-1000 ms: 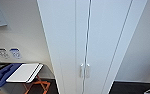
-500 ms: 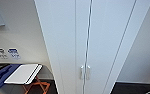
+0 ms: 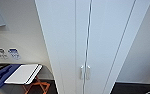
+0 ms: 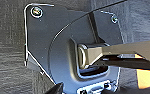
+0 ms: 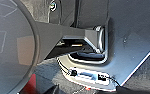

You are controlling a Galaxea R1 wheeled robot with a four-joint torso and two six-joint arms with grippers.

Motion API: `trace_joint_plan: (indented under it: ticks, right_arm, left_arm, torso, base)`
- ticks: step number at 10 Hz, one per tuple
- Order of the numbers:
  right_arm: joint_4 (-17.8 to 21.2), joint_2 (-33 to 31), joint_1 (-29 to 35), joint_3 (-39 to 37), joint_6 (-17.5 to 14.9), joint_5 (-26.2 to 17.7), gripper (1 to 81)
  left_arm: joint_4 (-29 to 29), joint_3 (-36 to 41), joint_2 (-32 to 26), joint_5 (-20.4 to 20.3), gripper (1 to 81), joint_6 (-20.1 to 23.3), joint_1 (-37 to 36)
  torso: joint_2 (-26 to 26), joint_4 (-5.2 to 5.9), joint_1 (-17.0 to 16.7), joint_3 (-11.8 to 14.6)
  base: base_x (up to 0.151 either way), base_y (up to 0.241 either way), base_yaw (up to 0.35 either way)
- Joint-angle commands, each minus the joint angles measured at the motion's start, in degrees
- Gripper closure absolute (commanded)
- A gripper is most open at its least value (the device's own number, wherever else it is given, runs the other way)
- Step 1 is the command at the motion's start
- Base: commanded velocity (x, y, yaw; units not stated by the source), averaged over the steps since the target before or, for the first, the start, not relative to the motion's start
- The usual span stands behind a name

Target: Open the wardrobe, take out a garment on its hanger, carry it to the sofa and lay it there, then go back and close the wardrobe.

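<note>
Pale plain wall (image 3: 23, 30) behind and dark floor (image 3: 133, 88) below, seen from the head camera. Straight ahead and close up, wardrobe (image 3: 103, 45): tall, white, smooth and flat-faced, with two plain full-height doors meeting at a thin dark seam. Shut, both doors flush, so nothing of the inside to be seen and no telling what hangs there. At the seam, low on the doors, pair of small white vertical handles (image 3: 85, 72), one on each door, just beside each other, rounded and slim. Left of the wardrobe, near the floor, flat white rectangular panel (image 3: 23, 73) with a dark edge, tilted, resting on orange crossed legs (image 3: 38, 86). Further left of the wardrobe, touching or overlapping that panel, bright blue shape (image 3: 2, 75), too blurred to name. Above it on the wall, left of the wardrobe, two small pale plates with black and blue markings (image 3: 7, 53). From the left wrist camera, dark grey floor with a fine woven, ribbed texture (image 4: 8, 50) and an orange patch (image 4: 147, 78) at the edge. Left gripper (image 4: 57, 88) glimpsed as a dark tip, wide open. From the right wrist camera, same rough dark floor (image 5: 146, 72). Right gripper (image 5: 54, 89) also just a dark tip, likewise wide open
</note>
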Motion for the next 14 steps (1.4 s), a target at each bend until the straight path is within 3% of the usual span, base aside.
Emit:
trace_joint_plan:
  ticks: [1,7,14]
  right_arm:
    - [-0.7,-4.2,2.2,5.4,-0.1,-2.7,1.0]
    - [-0.6,-22.2,9.6,26.8,0.5,-2.8,1.0]
    - [-0.4,-35.8,23.3,48.6,0.5,-3.0,1.0]
  left_arm:
    - [0.8,3.6,-4.1,2.8,1.0,0.0,-1.5]
    - [0.5,22.0,-17.4,3.0,1.0,-0.2,-7.4]
    - [1.0,39.3,-31.7,3.6,1.0,-0.2,-18.6]
  torso:
    - [0.0,0.00,0.0,0.0]
    - [0.0,0.00,0.0,0.0]
    - [0.0,0.00,0.0,0.0]
  base:
    - [0.000,0.000,0.000]
    - [0.000,0.000,0.000]
    - [0.000,0.000,0.000]
